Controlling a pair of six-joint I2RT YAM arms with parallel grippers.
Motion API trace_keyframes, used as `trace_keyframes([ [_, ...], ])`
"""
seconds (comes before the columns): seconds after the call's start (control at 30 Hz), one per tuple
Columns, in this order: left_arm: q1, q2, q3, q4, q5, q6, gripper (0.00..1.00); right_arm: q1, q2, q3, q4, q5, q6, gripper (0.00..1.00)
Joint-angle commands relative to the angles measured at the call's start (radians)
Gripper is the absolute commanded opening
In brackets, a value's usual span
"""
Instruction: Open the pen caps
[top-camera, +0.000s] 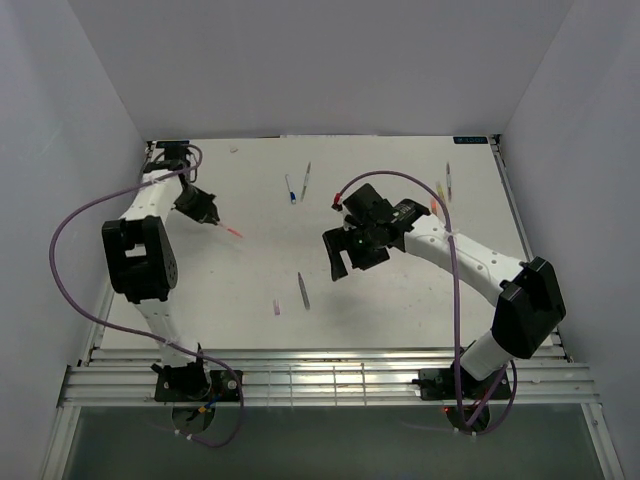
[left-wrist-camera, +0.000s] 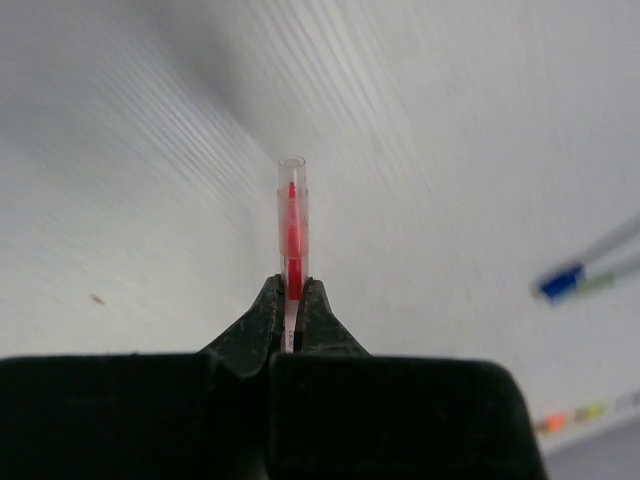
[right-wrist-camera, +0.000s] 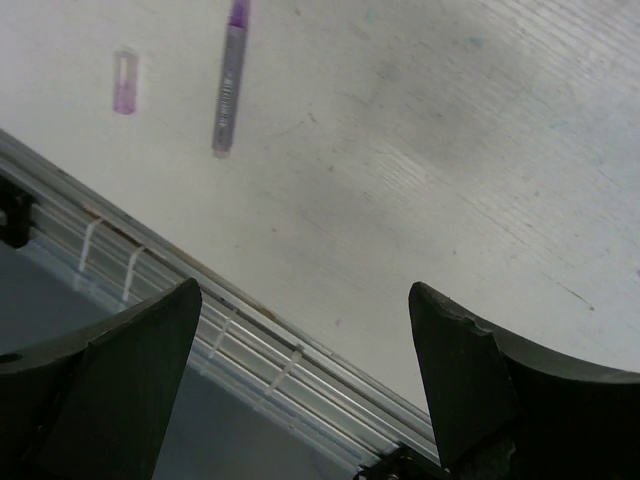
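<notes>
Red pen (left-wrist-camera: 292, 230) pinched in L end effector (left-wrist-camera: 291, 292) (off table (top-camera: 400, 290) edges); R end effector (right-wrist-camera: 305, 290) spread.

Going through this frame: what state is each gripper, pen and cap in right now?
Left gripper: shut on the red pen.
Red pen: clamped in the jaws.
Red pen's cap: seemingly still on.
Right gripper: open, empty.
Purple pen: lying loose, uncapped.
Purple cap: off, lying apart from its pen.
Blue pen: lying loose, cap seemingly on.
</notes>
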Motion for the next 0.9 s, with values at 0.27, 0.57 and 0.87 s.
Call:
trace_keyframes([
  [0.27,-0.368,-0.442,-0.372,0.312,0.465,0.050,0.00,-0.074,-0.070,-0.024,0.294,-0.509,0.067,0.90],
  [0.57,-0.545,-0.597,-0.527,0.498,0.445,-0.053,0.00,-0.113,-0.087,-0.150,0.579,-0.626,0.259,1.00],
  [0.87,-0.626,-0.608,-0.547,0.581,0.448,-0.102,0.00,-0.126,-0.060,-0.222,0.710,-0.646,0.356,0.91],
])
